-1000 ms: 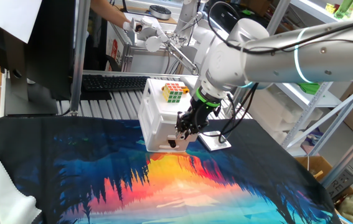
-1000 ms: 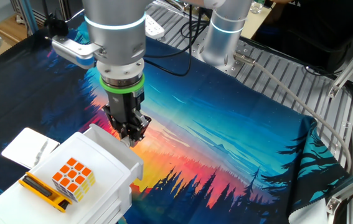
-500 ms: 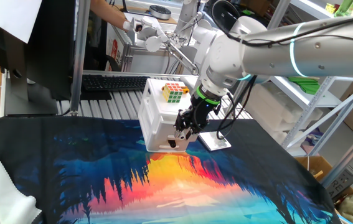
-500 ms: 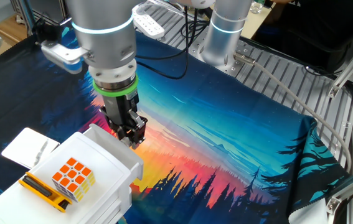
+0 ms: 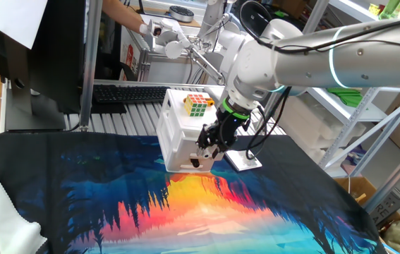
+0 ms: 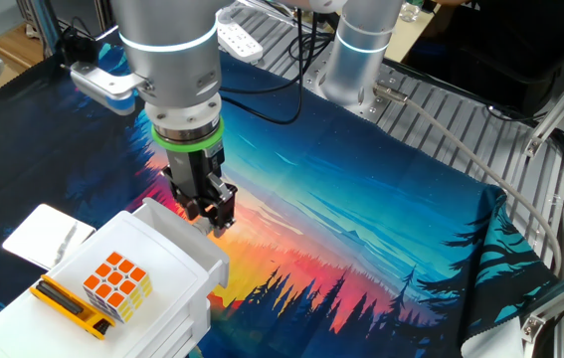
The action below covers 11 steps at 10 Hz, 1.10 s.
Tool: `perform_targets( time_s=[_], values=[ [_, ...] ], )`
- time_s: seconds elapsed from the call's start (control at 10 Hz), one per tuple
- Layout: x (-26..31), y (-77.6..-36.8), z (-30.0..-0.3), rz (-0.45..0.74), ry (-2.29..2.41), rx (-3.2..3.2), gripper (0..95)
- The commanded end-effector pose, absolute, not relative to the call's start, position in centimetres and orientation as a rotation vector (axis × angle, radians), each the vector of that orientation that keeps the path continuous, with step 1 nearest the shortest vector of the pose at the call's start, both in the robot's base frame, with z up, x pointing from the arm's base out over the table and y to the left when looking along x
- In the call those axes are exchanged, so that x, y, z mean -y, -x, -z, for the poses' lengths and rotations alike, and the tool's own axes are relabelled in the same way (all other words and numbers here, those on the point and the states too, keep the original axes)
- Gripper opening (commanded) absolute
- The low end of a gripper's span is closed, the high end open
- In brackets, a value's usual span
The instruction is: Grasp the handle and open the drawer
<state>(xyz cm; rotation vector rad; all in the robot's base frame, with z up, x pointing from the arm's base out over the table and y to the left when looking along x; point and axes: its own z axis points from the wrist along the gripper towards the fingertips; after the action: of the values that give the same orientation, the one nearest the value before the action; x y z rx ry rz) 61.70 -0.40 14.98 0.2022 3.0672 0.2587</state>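
A small white two-drawer cabinet [image 5: 178, 134] stands on the printed cloth, its top also in the other fixed view [image 6: 162, 259]. My gripper [image 5: 210, 143] points down at the upper drawer [image 5: 192, 144] front, fingertips at the level of the handle. The handle is mostly hidden behind the black fingers [image 6: 200, 207]. The jaws stand slightly apart with a dark gap between them, so the gripper [image 6: 212, 213] reads as open. I cannot tell whether the fingers touch the pull. The lower drawer carries a round black knob [image 5: 195, 163].
A Rubik's cube [image 5: 198, 104] and a yellow-black tool [image 6: 68, 303] lie on the cabinet top. A flat white plate [image 5: 244, 161] lies on the cloth beside the cabinet. Behind are a keyboard [image 5: 125, 95], a second arm's base [image 6: 356, 60] and a power strip [image 6: 237, 40].
The arm's upper links have shifted a little while the fingertips stayed at the upper drawer front. The fingers look slightly wider apart than a second ago.
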Motion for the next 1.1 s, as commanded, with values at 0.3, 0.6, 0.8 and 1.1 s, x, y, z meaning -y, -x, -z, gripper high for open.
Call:
perform_targets(
  time_s=[0.3,0.6,0.8,1.1],
  values=[
    [0.43,-61.94,-15.04,-0.262,-0.215,-3.074,38.0],
    [0.44,-61.94,-15.05,-0.265,-0.232,-3.078,38.0],
    [0.44,-61.94,-15.05,-0.27,-0.246,-3.076,38.0],
    [0.44,-61.94,-15.05,-0.277,-0.26,-3.091,38.0]
  ],
)
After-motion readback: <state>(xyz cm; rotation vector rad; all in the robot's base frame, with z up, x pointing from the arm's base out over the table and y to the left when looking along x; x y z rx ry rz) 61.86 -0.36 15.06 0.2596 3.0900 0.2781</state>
